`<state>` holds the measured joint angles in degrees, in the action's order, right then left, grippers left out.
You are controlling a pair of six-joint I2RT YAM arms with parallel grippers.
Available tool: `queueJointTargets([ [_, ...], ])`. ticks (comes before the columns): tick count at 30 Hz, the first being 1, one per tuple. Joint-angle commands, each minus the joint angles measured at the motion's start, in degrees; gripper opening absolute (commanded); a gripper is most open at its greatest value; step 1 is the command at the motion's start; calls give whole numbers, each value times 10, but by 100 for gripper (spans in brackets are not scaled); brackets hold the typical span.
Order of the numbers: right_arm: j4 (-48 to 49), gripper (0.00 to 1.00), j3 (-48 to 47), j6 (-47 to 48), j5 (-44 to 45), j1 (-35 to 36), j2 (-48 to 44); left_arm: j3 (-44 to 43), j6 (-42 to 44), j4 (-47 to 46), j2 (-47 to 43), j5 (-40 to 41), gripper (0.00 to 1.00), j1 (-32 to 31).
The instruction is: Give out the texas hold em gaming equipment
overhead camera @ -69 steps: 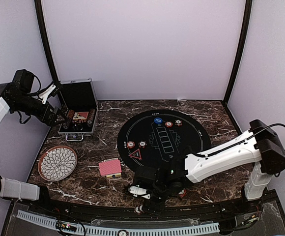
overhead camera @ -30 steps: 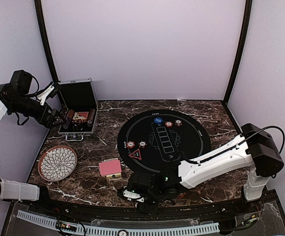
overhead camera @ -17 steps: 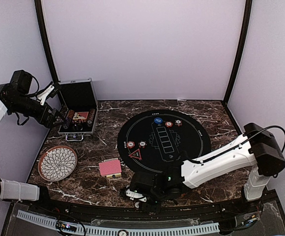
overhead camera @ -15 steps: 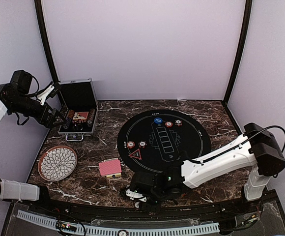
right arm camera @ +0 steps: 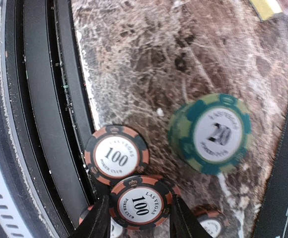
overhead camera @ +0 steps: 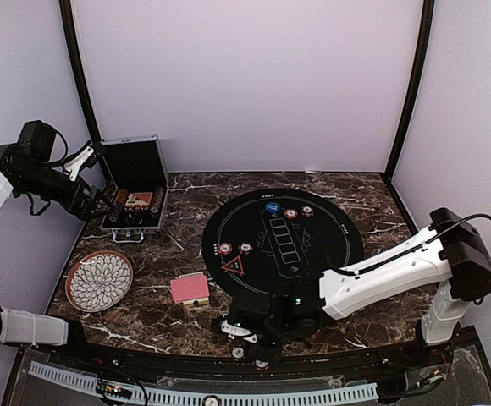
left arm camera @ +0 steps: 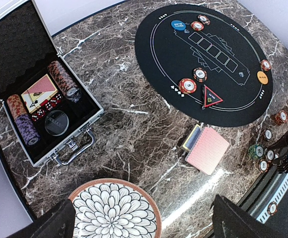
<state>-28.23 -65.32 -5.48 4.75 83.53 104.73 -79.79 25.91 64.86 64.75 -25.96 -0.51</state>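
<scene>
My right gripper (right arm camera: 138, 220) is low at the table's near edge (overhead camera: 247, 332), shut on a black-and-orange "100" poker chip (right arm camera: 139, 203). Another "100" chip (right arm camera: 116, 157) and a green "20" chip (right arm camera: 211, 134) lie on the marble beside it. The red-backed card deck (overhead camera: 190, 288) lies left of it and shows in the left wrist view (left arm camera: 207, 149). The black round mat (overhead camera: 330, 245) carries a blue disc (overhead camera: 272, 206), red chips (overhead camera: 225, 248), a red triangle (overhead camera: 234, 266) and an orange disc (left arm camera: 262, 77). My left gripper (overhead camera: 102, 203) is open and empty, high beside the case.
The open silver case (overhead camera: 135, 190) with chip rolls and cards stands at the back left. The patterned plate (overhead camera: 99, 280) lies at the front left. Loose chips (left arm camera: 265, 151) lie along the near edge by a black rail (right arm camera: 39, 99).
My right gripper slid left along the near edge, then back a little to the right. The left arm has not moved.
</scene>
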Motion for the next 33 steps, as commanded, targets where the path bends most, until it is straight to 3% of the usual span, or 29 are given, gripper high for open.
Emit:
queueJointTargets([
  [1, -27, 20, -3, -22, 22, -9, -51, -12, -1, 12, -2, -12, 99, 3],
  [12, -31, 18, 64, -115, 57, -140, -170, -7, -3, 7, -2, -20, 99, 3],
  [25, -23, 16, 123, -153, 82, -249, -142, -8, -3, 4, -2, -29, 99, 3],
  [27, -12, 23, 117, -150, 77, -255, -135, -7, -3, 4, -2, -29, 99, 3],
  [30, 2, 50, 87, -135, 76, -259, -109, -8, -3, 3, 0, -30, 99, 3],
  [33, 7, 59, 35, -115, 76, -266, -64, -8, -5, 3, 2, -32, 99, 3],
])
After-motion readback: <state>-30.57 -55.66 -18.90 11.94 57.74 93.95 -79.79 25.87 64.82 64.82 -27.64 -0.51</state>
